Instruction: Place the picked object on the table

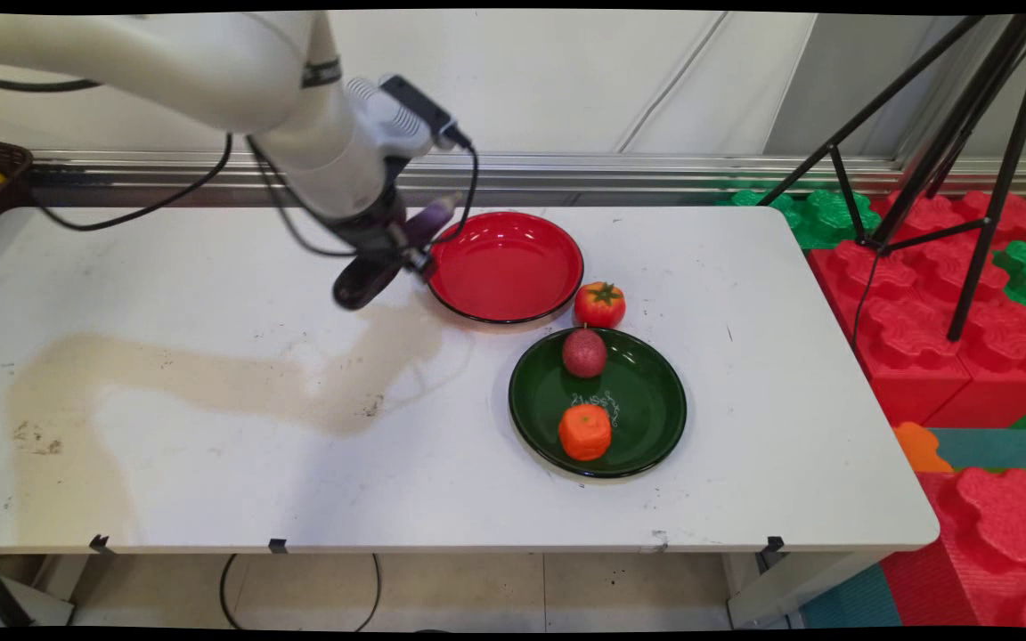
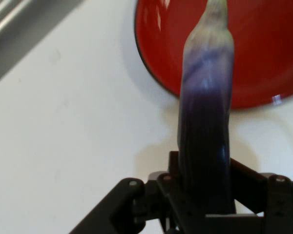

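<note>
table point(image 1: 210, 463): big white top, scuffed and stained on your left half, so plenty of flat room if something drops.
red plate point(image 1: 506, 265): sits bare just right of the hand; its near rim is right under the load.
green plate point(image 1: 647, 401): carries a dark red fruit point(image 1: 584, 352) and an orange one point(image 1: 585, 432); a tomato point(image 1: 600, 304) sits between the two plates, touching neither that I can tell.
eggplant point(image 2: 206, 122): long purple thing, tip hanging over the red plate's edge. It's held around its middle, but I'd guess it could swing or slip, maybe clip the rim.
gripper point(image 1: 411, 254): fingers pinched onto the eggplant's middle, closed as far as it lets them.
</note>
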Available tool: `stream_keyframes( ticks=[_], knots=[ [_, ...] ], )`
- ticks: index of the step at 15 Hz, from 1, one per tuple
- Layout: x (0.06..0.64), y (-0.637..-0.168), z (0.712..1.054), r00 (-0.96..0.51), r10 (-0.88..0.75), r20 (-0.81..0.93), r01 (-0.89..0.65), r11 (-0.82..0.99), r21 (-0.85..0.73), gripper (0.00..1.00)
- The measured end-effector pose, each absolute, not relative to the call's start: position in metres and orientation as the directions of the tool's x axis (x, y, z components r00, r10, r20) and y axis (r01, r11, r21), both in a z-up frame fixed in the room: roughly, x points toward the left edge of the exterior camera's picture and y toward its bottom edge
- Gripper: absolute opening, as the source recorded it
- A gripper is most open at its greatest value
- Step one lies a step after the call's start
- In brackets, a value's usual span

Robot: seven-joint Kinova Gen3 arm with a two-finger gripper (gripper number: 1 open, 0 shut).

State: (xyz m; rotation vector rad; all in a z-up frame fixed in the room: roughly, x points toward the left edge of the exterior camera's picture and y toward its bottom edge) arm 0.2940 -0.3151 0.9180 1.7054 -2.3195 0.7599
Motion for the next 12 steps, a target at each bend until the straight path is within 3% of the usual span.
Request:
stream_keyframes(
  ticks=[4, 12],
  knots=[
    [0.294, -0.28, 0.917, -0.43, -0.838, 0.336, -0.886, 0.32, -0.335, 0.0],
    [0.288, -0.27, 0.899, -0.515, -0.824, 0.235, -0.832, 0.415, -0.369, 0.0]
  ],
)
